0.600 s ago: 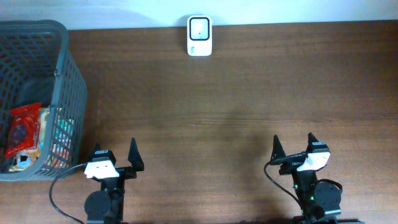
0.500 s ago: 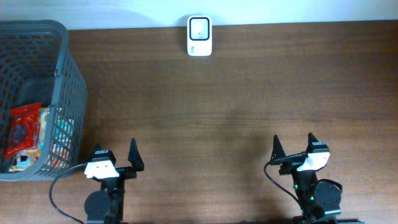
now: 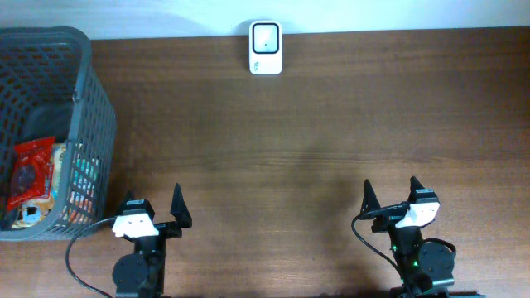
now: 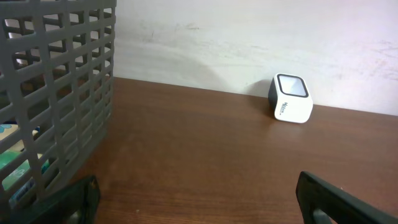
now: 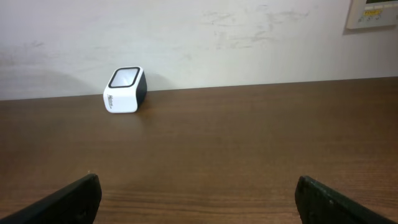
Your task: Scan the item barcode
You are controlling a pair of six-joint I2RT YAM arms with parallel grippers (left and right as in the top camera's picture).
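1. The gray basket [image 3: 96,124] sits at the far left of the table [image 3: 331,124] and is the only bulky thing around. The red packet [image 3: 31,170] lies down inside it, toward its near end, on top of other packets.
2. The white scanner [image 3: 266,48] stands at the far edge, right up against the wall [image 4: 249,37], roughly centre.
3. The left gripper [image 3: 153,199] and right gripper [image 3: 391,192] both hang at the near edge, fingers spread wide, holding nothing.
4. Between the grippers and the scanner it's just open wood, so loads of room. The basket's tall mesh side stands just left of the left gripper.
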